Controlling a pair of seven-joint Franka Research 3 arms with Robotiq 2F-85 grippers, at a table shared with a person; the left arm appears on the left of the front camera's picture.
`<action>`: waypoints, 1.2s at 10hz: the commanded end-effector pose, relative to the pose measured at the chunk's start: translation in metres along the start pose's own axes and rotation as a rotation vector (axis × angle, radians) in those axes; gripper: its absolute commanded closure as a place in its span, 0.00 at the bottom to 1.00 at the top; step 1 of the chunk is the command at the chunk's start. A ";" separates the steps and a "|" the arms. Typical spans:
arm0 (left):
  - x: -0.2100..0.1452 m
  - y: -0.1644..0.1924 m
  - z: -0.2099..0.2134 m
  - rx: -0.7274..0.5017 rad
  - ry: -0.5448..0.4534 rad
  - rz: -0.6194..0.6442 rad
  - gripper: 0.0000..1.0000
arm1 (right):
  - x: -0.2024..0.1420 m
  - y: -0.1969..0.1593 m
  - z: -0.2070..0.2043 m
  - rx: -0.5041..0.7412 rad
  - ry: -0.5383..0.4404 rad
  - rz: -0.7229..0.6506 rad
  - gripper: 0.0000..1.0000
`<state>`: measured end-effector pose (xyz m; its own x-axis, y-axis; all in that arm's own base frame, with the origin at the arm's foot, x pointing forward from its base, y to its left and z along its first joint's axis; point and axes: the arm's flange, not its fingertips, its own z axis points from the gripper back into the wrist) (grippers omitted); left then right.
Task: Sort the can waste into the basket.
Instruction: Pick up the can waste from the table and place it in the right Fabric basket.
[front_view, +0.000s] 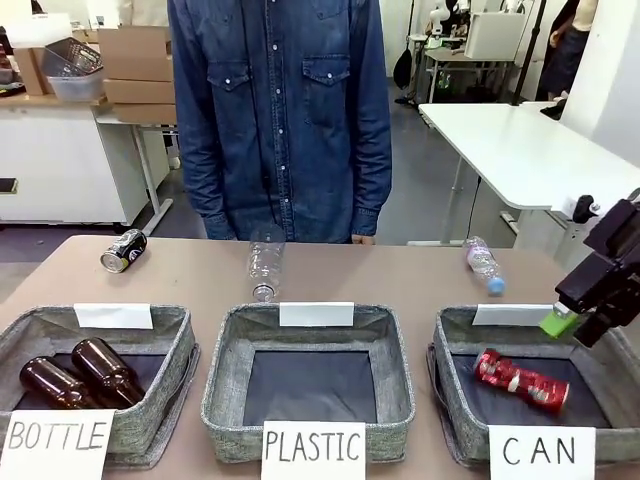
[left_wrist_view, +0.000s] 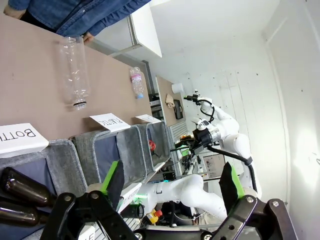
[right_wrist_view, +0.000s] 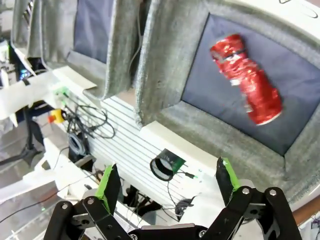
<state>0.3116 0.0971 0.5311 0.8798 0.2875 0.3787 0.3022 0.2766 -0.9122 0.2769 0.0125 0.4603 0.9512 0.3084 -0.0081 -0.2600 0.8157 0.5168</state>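
A red dented can (front_view: 520, 380) lies on the dark base of the grey basket (front_view: 450, 335) lettered "CAN" at the front right. My right gripper (front_view: 575, 328) hangs open just above that basket's far right rim, holding nothing. From the right wrist, the red can (right_wrist_view: 246, 86) lies below and beyond the open gripper (right_wrist_view: 167, 182), inside the basket (right_wrist_view: 165, 60). A dark can (front_view: 123, 250) lies on its side on the table at the far left. My left gripper (left_wrist_view: 172, 182) is open and empty, held high and pointing sideways.
Two brown bottles (front_view: 75, 375) lie in the "BOTTLE" basket (front_view: 150, 400). The "PLASTIC" basket (front_view: 225, 370) stands in the middle. Two clear plastic bottles (front_view: 265, 265) (front_view: 483, 262) lie on the table. A person in a denim shirt (front_view: 280, 120) stands at the far edge.
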 end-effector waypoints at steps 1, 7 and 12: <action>0.000 0.000 -0.001 -0.026 -0.013 -0.019 0.00 | -0.038 -0.006 -0.063 -0.004 -0.014 0.013 0.00; 0.000 0.000 -0.001 -0.026 -0.013 -0.019 0.00 | -0.011 0.001 -0.006 1.100 -0.676 0.093 0.00; 0.000 0.000 -0.001 -0.026 -0.013 -0.019 0.00 | 0.030 -0.012 0.068 0.921 -0.642 -0.039 0.00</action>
<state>0.3116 0.0973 0.5311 0.8795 0.2878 0.3789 0.3023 0.2768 -0.9121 0.3326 -0.0170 0.5006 0.9141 -0.2687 0.3037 -0.3013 0.0512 0.9522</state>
